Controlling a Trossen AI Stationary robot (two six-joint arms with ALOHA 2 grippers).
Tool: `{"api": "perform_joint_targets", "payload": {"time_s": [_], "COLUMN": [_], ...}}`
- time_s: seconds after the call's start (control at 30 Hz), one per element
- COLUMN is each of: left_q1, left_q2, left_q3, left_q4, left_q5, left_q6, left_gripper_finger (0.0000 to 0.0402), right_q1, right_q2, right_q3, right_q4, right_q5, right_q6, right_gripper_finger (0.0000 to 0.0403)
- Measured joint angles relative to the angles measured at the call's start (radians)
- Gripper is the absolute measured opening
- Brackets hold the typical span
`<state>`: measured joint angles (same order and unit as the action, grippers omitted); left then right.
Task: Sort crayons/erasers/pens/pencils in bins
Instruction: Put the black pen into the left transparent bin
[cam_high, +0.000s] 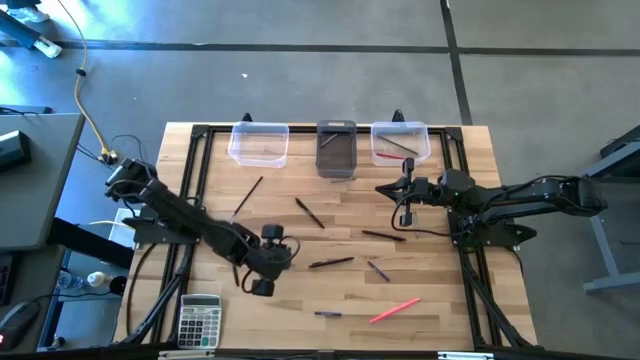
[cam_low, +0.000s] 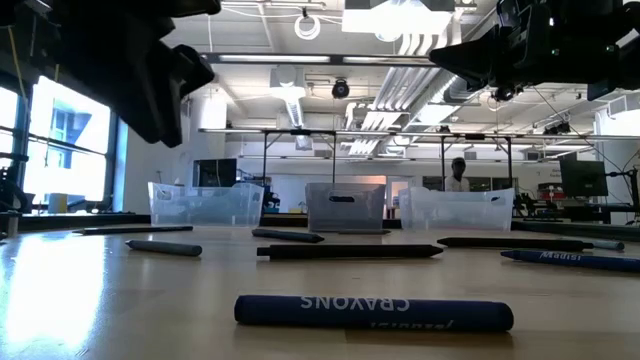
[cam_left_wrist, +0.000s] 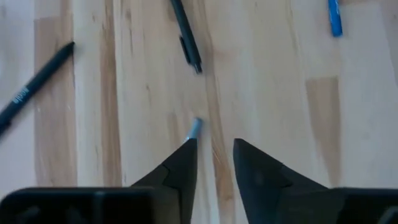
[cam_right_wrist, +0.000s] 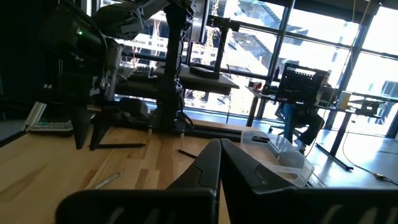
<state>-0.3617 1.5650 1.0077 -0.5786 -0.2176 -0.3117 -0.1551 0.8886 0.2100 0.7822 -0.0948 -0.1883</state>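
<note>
Three bins (cam_high: 336, 148) line the counter's (cam_high: 440, 300) far edge; the right one (cam_high: 400, 142) holds a red crayon (cam_high: 390, 156). Left claw (cam_left_wrist: 214, 163) slightly open, empty; right claw (cam_right_wrist: 219, 163) closed, empty.

"CRAYONS" printed upside down on the near blue crayon (cam_low: 373, 312), other lettering too small to read

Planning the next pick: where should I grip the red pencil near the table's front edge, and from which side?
Grip the red pencil at its middle, from straight above, closing across it: it lies flat and slanted on the table, bare wood on both sides.
</note>
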Motion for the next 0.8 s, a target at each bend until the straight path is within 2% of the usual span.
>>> {"api": "perform_joint_targets", "payload": {"time_s": [0.2, 0.4, 0.5, 0.8], "left_q1": [-0.018, 0.002, 0.014, 0.021], "left_q2": [0.0, 0.0, 0.0, 0.0], "left_q3": [0.0, 0.0, -0.026, -0.151], "left_q4": [-0.043, -0.127, -0.078, 0.067], "left_q5": [-0.002, -0.006, -0.01, 0.078], "left_q6": [0.013, 0.023, 0.048, 0.108], "left_gripper_finger": [0.0109, 0.0082, 0.0062, 0.0004], "right_q1": [0.0, 0.0, 0.0, 0.0], "right_q2": [0.0, 0.0, 0.0, 0.0], "right_q3": [0.0, 0.0, 0.0, 0.0], "right_q4": [0.0, 0.0, 0.0, 0.0], "right_q5": [0.0, 0.0, 0.0, 0.0], "right_q6": [-0.003, -0.004, -0.012, -0.012], "right_gripper_finger": [0.0, 0.0, 0.0, 0.0]}}
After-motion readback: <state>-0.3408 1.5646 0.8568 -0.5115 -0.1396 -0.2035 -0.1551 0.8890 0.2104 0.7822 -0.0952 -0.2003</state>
